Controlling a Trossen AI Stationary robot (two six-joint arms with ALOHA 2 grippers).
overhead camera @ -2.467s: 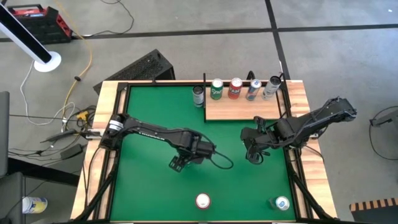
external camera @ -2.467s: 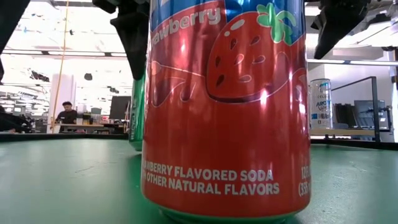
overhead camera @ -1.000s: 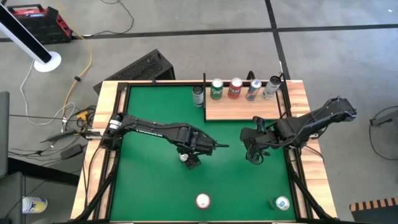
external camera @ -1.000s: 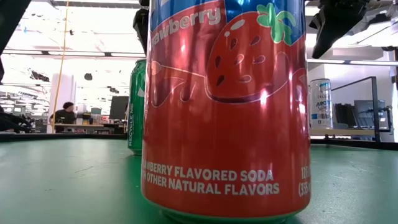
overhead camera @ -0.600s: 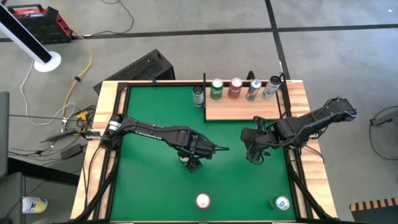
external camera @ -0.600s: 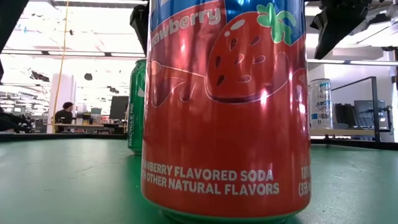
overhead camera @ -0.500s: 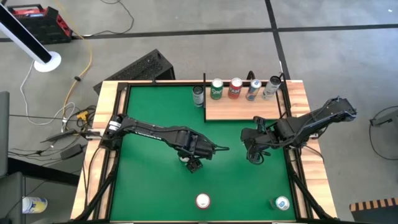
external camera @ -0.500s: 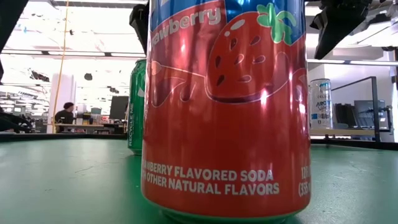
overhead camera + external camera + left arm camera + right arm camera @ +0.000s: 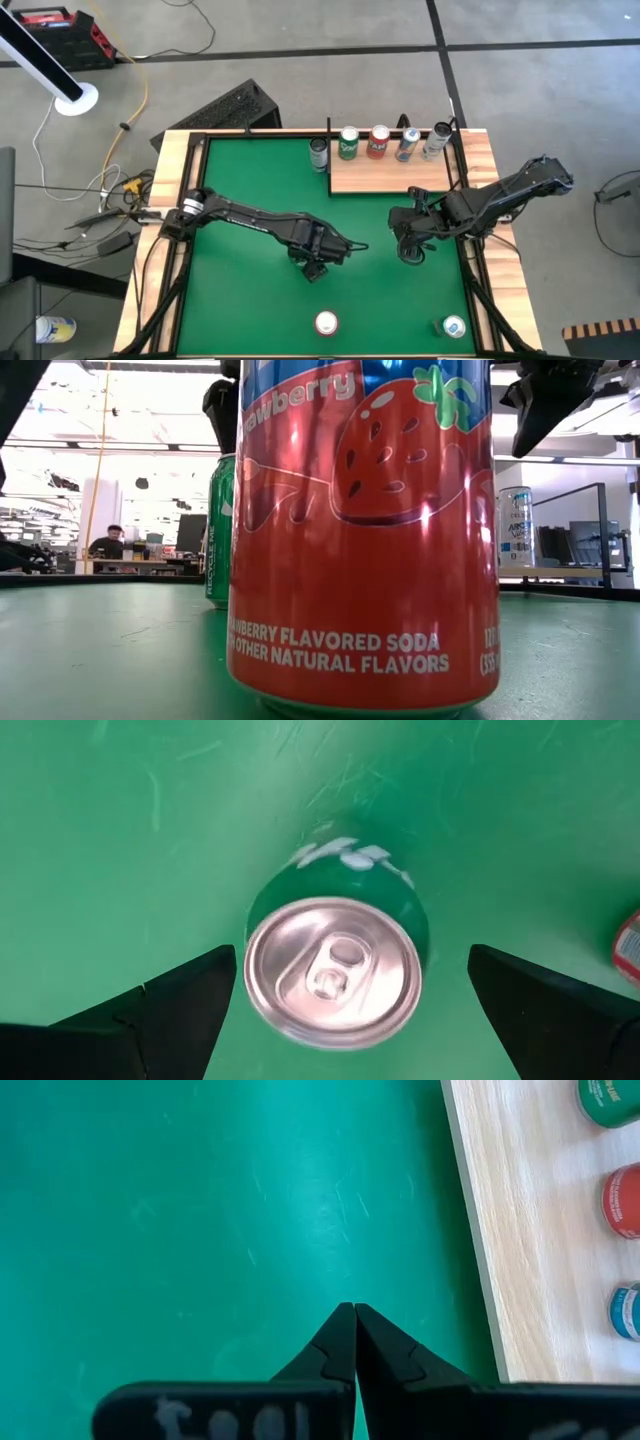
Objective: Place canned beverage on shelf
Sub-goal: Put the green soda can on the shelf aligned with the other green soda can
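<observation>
A green can [image 9: 333,970] with a silver top stands upright on the green table, mid-table; in the low view the green can [image 9: 220,530] shows behind a big red strawberry can [image 9: 365,530]. My left gripper [image 9: 352,955] hangs open right above it, pointing down, one finger on either side and clear of it; in the high view this left gripper [image 9: 315,258] hides the can. The wooden shelf [image 9: 390,178] lies at the far right, with several cans standing along its far edge. My right gripper [image 9: 410,246] is shut on nothing, near the shelf's front edge.
A dark can [image 9: 318,153] stands on the table next to the shelf's left end. The red can [image 9: 326,323] and a pale-topped can [image 9: 453,326] stand near the front edge. Open green surface lies between the green can and the shelf.
My left gripper has kept about the same height over the green can and shifted a little toward the near edge, its fingers still wide apart. The can has stayed where it was. My right arm has kept still.
</observation>
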